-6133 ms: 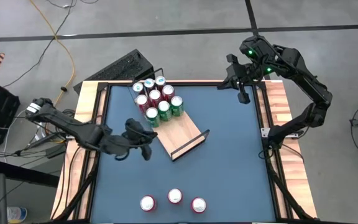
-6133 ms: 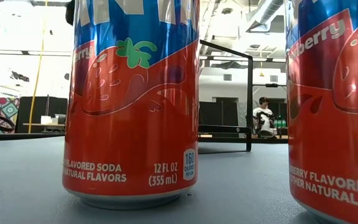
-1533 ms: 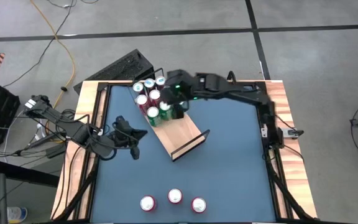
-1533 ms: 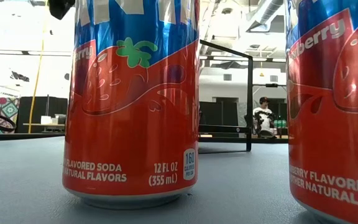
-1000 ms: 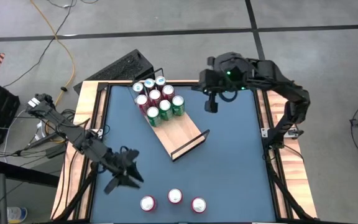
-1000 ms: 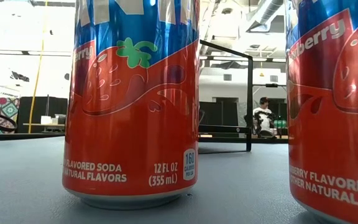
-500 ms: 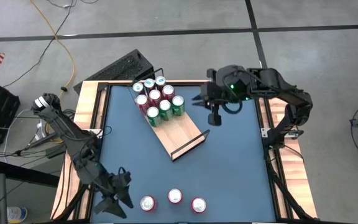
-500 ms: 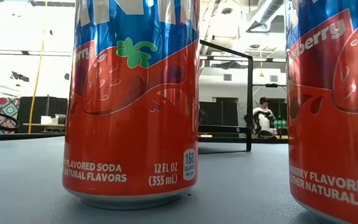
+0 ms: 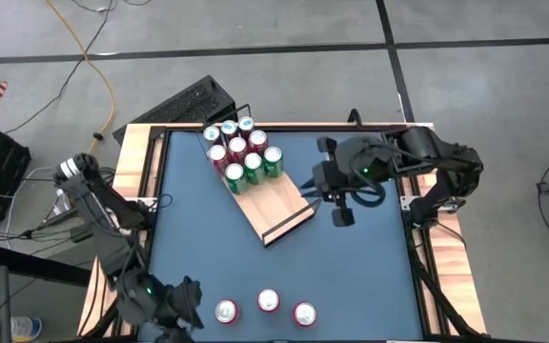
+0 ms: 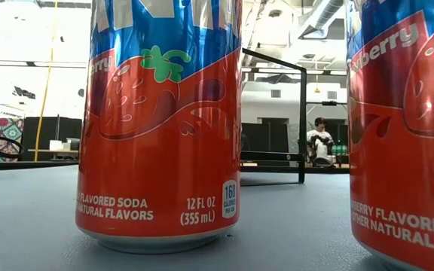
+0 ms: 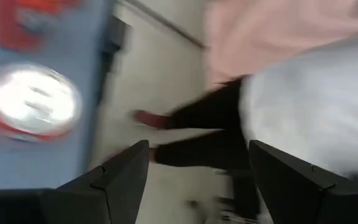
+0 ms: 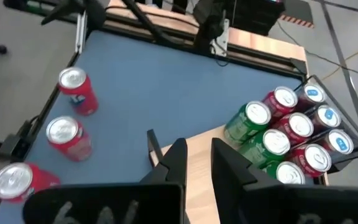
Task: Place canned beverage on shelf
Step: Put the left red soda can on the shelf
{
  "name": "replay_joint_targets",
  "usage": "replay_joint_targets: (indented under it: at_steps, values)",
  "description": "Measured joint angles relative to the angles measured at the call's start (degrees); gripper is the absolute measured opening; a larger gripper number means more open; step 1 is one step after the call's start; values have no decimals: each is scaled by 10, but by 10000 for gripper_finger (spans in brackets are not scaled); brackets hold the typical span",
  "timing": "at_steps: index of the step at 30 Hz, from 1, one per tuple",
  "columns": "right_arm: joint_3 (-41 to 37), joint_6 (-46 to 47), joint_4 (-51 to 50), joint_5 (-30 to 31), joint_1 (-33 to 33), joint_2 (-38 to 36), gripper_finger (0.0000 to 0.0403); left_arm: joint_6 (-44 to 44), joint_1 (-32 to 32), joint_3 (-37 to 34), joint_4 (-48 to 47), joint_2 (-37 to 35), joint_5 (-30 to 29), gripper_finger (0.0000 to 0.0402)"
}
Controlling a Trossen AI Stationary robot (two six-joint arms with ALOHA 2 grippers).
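The light-wood shelf (image 9: 279, 205) lies slanted at the table's far middle, and several red, green and blue-topped cans (image 9: 243, 152) stand on its far end. Three red soda cans (image 9: 269, 302) stand upright in a row near the front edge; two of them fill the low view (image 10: 160, 128). My left gripper (image 9: 191, 303) is open at the near left, just left of the leftmost can (image 11: 33, 102), with nothing between its fingers. My right gripper (image 9: 341, 217) hovers right of the shelf's near end (image 12: 199, 137), its fingers a narrow gap apart and empty.
Bare blue mat (image 9: 351, 276) stretches between the shelf and the three cans. A black block (image 9: 193, 100) lies beyond the far left corner. A person (image 11: 291, 74) stands just past the near edge, seen in the left wrist view. Light-wood edging (image 9: 133, 181) frames the table.
My left gripper has swung from the table's left middle toward the near edge and now sits beside the leftmost red can. My right gripper has moved from near the far edge toward the near edge, coming past the right side of the shelf. The cans and shelf have stayed put.
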Motion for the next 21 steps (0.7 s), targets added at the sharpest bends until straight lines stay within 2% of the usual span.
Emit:
replay_joint_targets:
  at_steps: [5, 7, 9, 16, 21]
  values:
    - [1, 2, -37, 1, 9, -12, 59, 90, 3, 186, -236, 94, -86, 261]
    - [1, 10, -57, 2, 15, -18, 59, 94, 3, 239, -300, 134, -118, 261]
    - [1, 12, -60, 2, 18, -19, 59, 74, 3, 274, -338, 170, -123, 261]
    - [1, -21, -65, 2, 17, -25, 59, -39, 35, 300, -359, 251, -31, 261]
    - [1, -23, -67, 2, 15, -24, 59, -72, 54, 300, -365, 262, -64, 261]
